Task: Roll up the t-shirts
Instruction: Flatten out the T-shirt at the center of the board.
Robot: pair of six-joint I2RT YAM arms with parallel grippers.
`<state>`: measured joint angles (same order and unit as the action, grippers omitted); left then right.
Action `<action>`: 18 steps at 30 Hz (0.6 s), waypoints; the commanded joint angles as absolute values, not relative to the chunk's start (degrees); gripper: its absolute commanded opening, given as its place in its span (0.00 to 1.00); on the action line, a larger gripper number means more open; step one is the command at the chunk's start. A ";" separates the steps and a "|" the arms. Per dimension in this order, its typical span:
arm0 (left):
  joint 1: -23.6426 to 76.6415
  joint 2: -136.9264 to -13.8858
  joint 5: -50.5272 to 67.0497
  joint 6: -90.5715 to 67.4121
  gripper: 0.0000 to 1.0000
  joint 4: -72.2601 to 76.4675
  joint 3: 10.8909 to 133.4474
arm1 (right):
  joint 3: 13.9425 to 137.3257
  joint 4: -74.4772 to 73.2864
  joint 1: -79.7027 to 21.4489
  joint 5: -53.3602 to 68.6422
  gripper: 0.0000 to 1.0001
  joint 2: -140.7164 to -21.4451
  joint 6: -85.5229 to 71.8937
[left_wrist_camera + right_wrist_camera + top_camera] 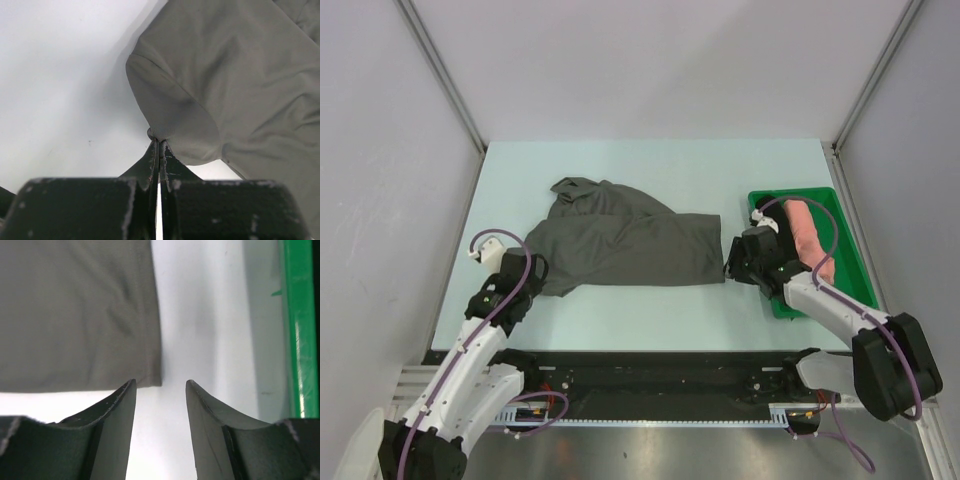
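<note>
Grey tee (620, 245) lies spread on the table (620, 170). Left gripper (158, 142) pinches its sleeve edge; right gripper (160, 386) gapes empty beside the hem corner. Pink roll (808, 232) sits in the tray (800, 194).

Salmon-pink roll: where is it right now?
Top view, right side: the salmon-pink roll lies in the green tray, just right of the right end effector.

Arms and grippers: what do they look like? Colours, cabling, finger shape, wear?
Both the left arm and right arm have white links with black joint housings, and a purple cable loops along each. The left gripper and right gripper are black. Their fingers are flat blades tapering to points, with whitish scuffs along the edges.
</note>
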<state>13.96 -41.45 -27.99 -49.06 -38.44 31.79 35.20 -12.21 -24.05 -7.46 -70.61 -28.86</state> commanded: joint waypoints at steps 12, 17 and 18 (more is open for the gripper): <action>13.62 -42.19 -26.81 -48.96 0.00 -35.16 32.34 | 29.27 -5.28 -23.91 -1.23 0.50 -71.63 -41.04; 13.62 -42.89 -26.89 -48.78 0.00 -34.89 32.52 | 29.09 -1.15 -24.08 -1.93 0.51 -76.01 -42.27; 13.62 -42.89 -26.89 -48.69 0.00 -34.81 32.61 | 29.00 -0.71 -24.34 -2.19 0.50 -76.72 -42.71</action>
<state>13.96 -42.46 -26.79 -49.04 -36.45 31.79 29.30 -5.41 -23.88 -1.45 -73.71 -40.16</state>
